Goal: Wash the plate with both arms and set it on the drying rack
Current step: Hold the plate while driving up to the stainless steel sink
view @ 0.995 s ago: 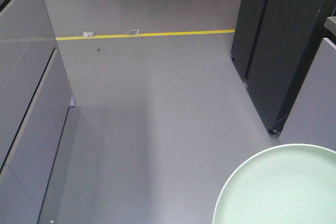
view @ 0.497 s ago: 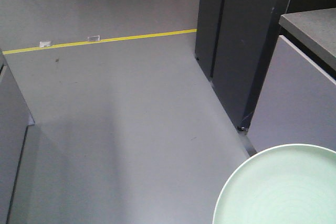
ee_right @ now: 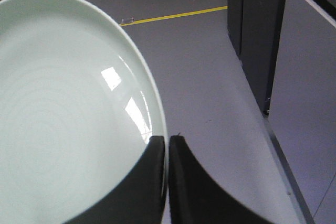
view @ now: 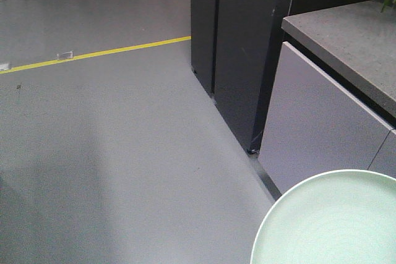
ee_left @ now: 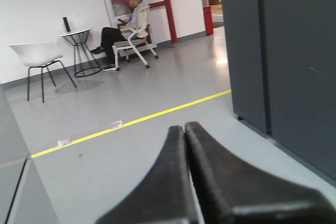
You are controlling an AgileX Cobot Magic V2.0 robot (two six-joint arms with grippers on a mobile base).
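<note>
Swinging right is the change you should note. In the front view the yellow floor line has slid left, the dark cabinet has come to the middle, and a grey-topped counter now fills the right edge, where 1 second ago less of it showed. The plate has kept the same lower-right corner of that view throughout, so it rides with the robot and does not appear to slip. I judge this to be a transit step: you are turning the base toward the counter, and neither a sink nor the drying rack shows in any view yet, so washing and racking are both ahead.

In the right wrist view, the right gripper is pinching the plate's rim. Its 2 black fingers are drawn close, with the rim running into the narrow gap between them. The plate spreads up and to the left of the fingers, tilted steeply. The left gripper has its fingers pressed together on nothing, well apart from the plate, pointing out over open floor.
</note>
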